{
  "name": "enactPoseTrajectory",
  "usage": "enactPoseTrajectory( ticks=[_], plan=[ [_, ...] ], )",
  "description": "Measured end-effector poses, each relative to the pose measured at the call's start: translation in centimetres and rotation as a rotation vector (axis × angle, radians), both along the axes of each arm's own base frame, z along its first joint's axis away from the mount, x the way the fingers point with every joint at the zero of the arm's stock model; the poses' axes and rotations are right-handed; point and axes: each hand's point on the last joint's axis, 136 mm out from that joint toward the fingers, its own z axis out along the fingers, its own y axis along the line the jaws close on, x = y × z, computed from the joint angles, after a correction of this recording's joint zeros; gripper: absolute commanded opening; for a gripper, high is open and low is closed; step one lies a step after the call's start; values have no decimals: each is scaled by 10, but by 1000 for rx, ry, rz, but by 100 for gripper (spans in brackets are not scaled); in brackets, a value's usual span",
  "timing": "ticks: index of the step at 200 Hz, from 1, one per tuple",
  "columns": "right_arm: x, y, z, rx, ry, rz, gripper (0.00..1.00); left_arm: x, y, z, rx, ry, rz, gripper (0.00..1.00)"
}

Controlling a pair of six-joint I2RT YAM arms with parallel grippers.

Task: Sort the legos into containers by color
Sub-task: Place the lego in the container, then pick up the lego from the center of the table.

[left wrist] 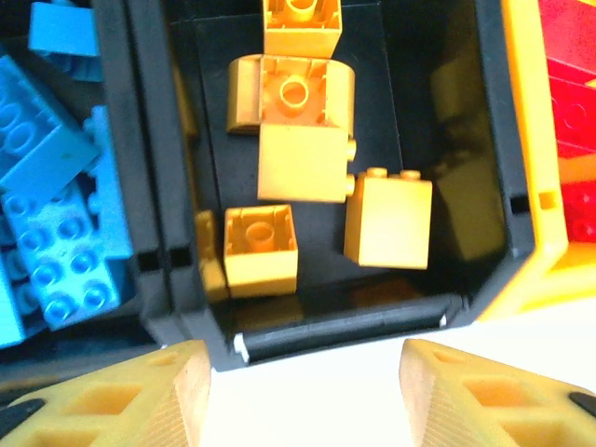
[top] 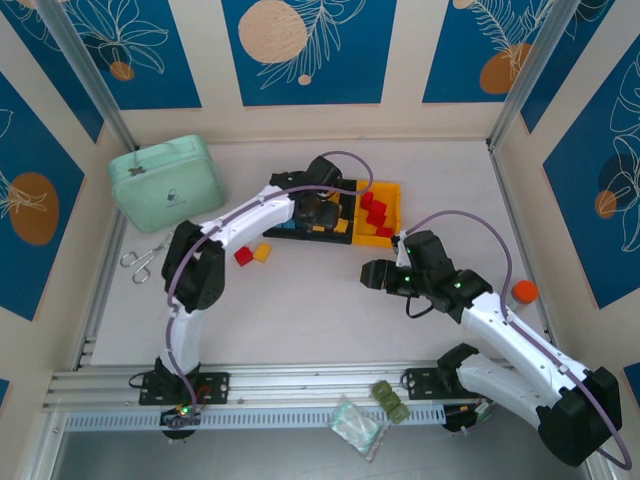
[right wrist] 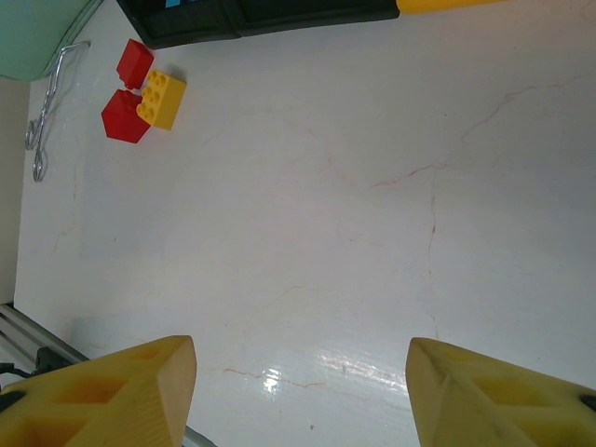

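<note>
Left tool (left wrist: 303,382) hovering spread, empty, above middle bin (left wrist: 149,186) holding yellow legos (left wrist: 300,158). Right tool (right wrist: 303,377) hovering spread, empty, over table (right wrist: 372,233), frame centre.

Cream walls (top: 300,122) carry blue leaf-patterned panels (top: 340,50) around a pale, veined tabletop (top: 300,310).

Likely a lab: aluminium rail (top: 300,383), patterned panels (top: 340,60).

table (top: 330,300): white | on it: containers (top: 392,190), mint case (top: 165,180), loose legos (top: 252,254), orange cap (top: 524,291), possibly scissors (top: 143,260)
</note>
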Motion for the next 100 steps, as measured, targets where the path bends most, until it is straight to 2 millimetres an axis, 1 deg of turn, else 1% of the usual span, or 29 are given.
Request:
enactPoseTrajectory(
  ticks=[23,46,63,85,100],
  plan=[
    [-2,3,0,0,-1,15,62,-17,15,17,-11,-27,-4,58],
    [-4,12,1,0,0,48,62,-34,32,24,-11,-42,-5,58],
    [-6,21,4,7,-5,87,62,-48,47,18,8,-44,-14,61],
    [-9,37,8,22,-27,152,63,-63,72,1,37,-31,-13,62],
    [-12,49,9,31,-40,198,68,-70,90,-10,53,-17,2,64]
  ],
)
